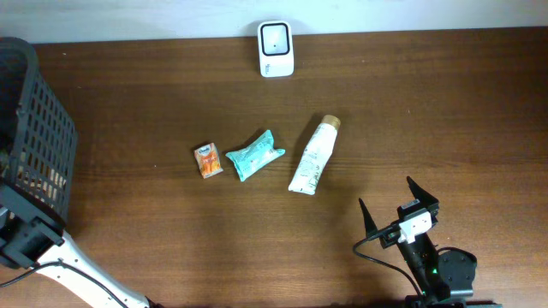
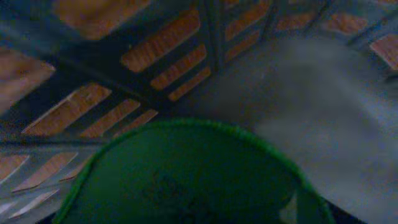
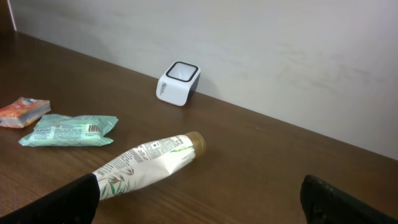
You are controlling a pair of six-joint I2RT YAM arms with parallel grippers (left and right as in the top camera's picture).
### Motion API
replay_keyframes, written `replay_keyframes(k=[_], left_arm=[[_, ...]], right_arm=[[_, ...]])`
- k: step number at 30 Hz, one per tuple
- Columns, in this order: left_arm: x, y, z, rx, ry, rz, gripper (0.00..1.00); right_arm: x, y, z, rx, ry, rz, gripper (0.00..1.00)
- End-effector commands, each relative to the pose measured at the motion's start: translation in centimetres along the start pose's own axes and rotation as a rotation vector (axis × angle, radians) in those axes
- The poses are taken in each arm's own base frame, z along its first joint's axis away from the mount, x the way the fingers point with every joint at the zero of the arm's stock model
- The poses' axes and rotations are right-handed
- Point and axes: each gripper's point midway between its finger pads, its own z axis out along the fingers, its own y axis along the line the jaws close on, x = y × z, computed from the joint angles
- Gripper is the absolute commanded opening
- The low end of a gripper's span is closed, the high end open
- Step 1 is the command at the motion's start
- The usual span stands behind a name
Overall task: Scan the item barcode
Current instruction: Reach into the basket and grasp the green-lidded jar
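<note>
A dark green, round-edged item (image 2: 186, 174) fills the lower half of the left wrist view, lying inside the black mesh basket (image 2: 155, 56). It hides my left gripper's fingers, and they are past the left edge of the overhead view; only the left arm (image 1: 30, 239) shows at the bottom left. The white barcode scanner (image 1: 276, 49) stands at the table's far edge, also visible from the right wrist (image 3: 178, 83). My right gripper (image 1: 385, 192) hovers open near the front right with nothing between its fingers (image 3: 348, 202).
On the table's middle lie a white tube with a gold cap (image 1: 313, 155), a teal packet (image 1: 254, 154) and a small orange packet (image 1: 208, 160). The tube (image 3: 146, 163) lies clear of the right gripper's left finger. A pale wall backs the table.
</note>
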Motion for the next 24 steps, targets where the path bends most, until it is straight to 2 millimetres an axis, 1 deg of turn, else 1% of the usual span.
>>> replay_keyframes(k=[1, 3, 7, 10, 13, 16, 19, 24], left_arm=[[0.1, -0.1, 0.5, 0.006, -0.001, 0.005, 0.55], [-0.1, -0.1, 0.5, 0.007, -0.007, 0.004, 0.41], [-0.5, -0.1, 0.1, 0.008, -0.016, 0.002, 0.44], [-1.1, -0.2, -0.9, 0.013, -0.037, 0.001, 0.44], [-2.4, -0.5, -3.1, 0.025, -0.078, 0.001, 0.43], [-3.7, -1.5, -5.9, 0.085, -0.117, 0.002, 0.43], [-4.7, -2.1, -8.4, 0.141, -0.152, 0.000, 0.41], [-6.1, -2.6, -12.5, 0.209, -0.209, 0.000, 0.41]], right_arm=[[0.2, 0.3, 0.0, -0.012, 0.001, 0.011, 0.98], [0.2, 0.3, 0.0, -0.012, 0.001, 0.011, 0.98], [0.2, 0.3, 0.0, -0.012, 0.001, 0.011, 0.98], [0.2, 0.3, 0.0, -0.012, 0.001, 0.011, 0.98], [0.2, 0.3, 0.0, -0.012, 0.001, 0.011, 0.98], [0.2, 0.3, 0.0, -0.012, 0.001, 0.011, 0.98], [0.2, 0.3, 0.0, -0.012, 0.001, 0.011, 0.98], [0.2, 0.3, 0.0, -0.012, 0.001, 0.011, 0.98]])
